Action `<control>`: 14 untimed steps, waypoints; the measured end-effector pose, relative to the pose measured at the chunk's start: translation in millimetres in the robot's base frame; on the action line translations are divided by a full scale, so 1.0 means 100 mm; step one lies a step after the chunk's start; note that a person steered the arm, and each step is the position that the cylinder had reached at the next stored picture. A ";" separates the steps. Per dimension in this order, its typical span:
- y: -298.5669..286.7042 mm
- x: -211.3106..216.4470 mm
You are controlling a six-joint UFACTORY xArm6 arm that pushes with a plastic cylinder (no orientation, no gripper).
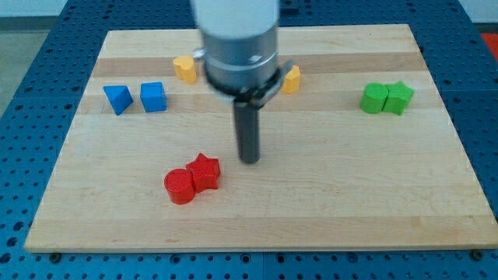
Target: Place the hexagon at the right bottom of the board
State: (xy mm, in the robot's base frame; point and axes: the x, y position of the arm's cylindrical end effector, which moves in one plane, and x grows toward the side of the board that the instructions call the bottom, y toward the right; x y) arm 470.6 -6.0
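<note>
right of red star [205,172], my tip [249,159]

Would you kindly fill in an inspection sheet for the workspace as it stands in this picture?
Surface: wooden board, flat, lying on a blue perforated table.
Job's things: the hexagon cannot be told for sure; yellow block at the view's top, right of the arm, looks nearest that shape; yellow block is partly hidden by the arm.
Clutter: blue blocks and side by side at left; green blocks and touching at right; red cylinder touching red star.
Grippers: none fitted; my tip stands right of the red star, touching no block.
Cables: nothing seen.
Surroundings: a grey area at top left and a red thing at top right seen beyond the table.
</note>
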 end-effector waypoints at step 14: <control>-0.16 -1.66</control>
State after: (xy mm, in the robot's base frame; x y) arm 304.2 -21.8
